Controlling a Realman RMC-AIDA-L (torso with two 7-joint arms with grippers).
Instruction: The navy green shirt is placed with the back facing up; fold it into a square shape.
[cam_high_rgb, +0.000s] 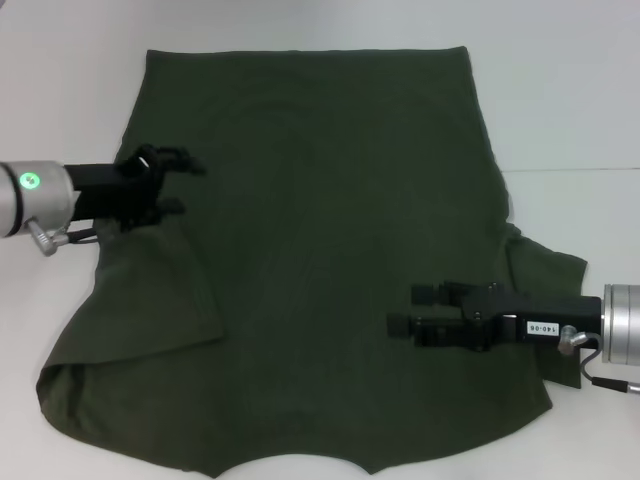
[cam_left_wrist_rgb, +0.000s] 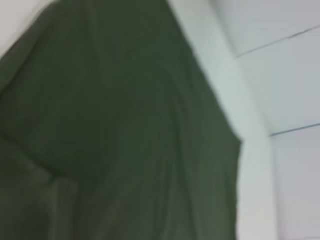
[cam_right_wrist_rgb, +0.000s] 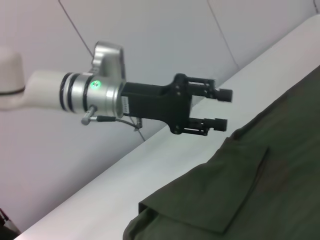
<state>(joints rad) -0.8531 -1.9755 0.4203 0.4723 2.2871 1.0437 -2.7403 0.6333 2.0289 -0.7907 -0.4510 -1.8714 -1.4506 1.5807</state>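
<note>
**Across the desk, our shirt is lying spread flat**

On the white desk (cam_high_rgb: 560, 90) the navy green shirt (cam_high_rgb: 320, 250) is lying spread wide, its sleeve at 8 o'clock folded inward. We are holding our left pincer (cam_high_rgb: 190, 187) at 9 o'clock above the fabric, fingers half apart and empty. Our right pincer (cam_high_rgb: 412, 309) is hovering at 4 o'clock, fully parted, gripping nothing.

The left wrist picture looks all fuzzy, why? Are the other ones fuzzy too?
Left wrist view: the shirt fills most of the frame, soft and out of focus. Head view: sharp, even light, both end effectors clear, left, right. Right wrist view: mostly sharp, showing the left end effector above the shirt's edge.
</note>
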